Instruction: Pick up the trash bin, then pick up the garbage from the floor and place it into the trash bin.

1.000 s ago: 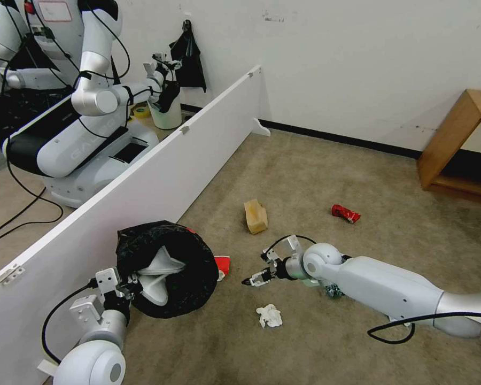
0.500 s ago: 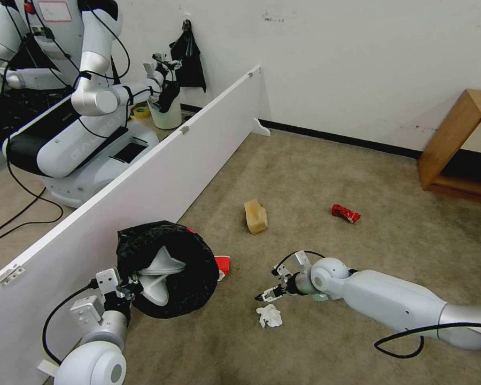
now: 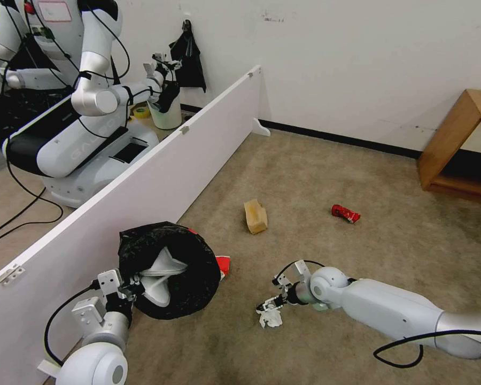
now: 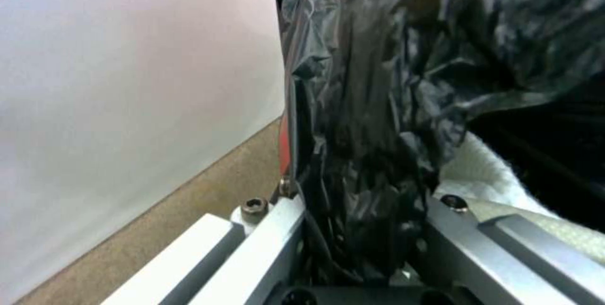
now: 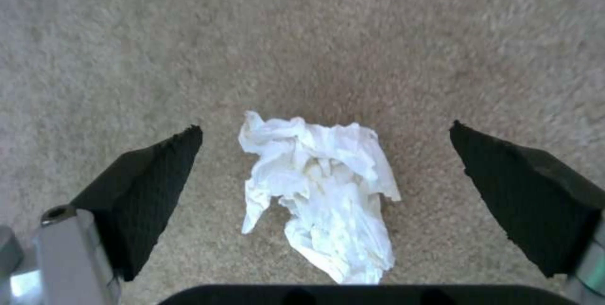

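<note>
The tissue lies crumpled on the carpet, right between the two black pads of the right gripper. The pads stand wide apart, one on each side of the tissue, neither touching it. In the head view the gripper sits low over the tissue, its arm reaching in from the right.

The bin is off the floor and tilted, mouth turned toward the camera, beside the white partition. The left gripper is clamped on its rim: in the left wrist view the black bag is pinched between the two metal fingers, with a sliver of the red body at the edge. A white slipper lies inside the bin. A red-white cup sits just beside the bin's far side, on the floor.

Farther out on the carpet lie a tan paper bag and, well apart to its right, a red can.
</note>
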Tool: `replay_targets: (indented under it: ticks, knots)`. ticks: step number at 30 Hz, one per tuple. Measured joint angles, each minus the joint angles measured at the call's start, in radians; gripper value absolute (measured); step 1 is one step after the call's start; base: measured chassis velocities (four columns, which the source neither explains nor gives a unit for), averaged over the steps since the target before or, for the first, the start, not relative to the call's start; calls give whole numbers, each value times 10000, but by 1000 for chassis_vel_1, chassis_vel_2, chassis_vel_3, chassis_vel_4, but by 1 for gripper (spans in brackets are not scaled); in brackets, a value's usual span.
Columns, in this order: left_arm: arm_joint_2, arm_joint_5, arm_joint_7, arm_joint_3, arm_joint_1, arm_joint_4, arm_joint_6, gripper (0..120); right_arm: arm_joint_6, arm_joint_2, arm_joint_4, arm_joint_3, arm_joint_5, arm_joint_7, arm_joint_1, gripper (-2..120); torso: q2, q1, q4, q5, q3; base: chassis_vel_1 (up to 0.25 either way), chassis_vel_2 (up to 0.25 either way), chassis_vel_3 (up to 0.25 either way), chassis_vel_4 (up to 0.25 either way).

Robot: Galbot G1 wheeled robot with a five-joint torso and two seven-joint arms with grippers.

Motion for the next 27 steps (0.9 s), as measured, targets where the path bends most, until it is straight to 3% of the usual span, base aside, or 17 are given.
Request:
replay_targets:
  ticks: [27]
  knots:
    - [-38,59,73,-22,25,98,-69,0,56,358,-507,403,-308,-54,-572,100,1,-1,-4,-6,-2,0,0,0,0]
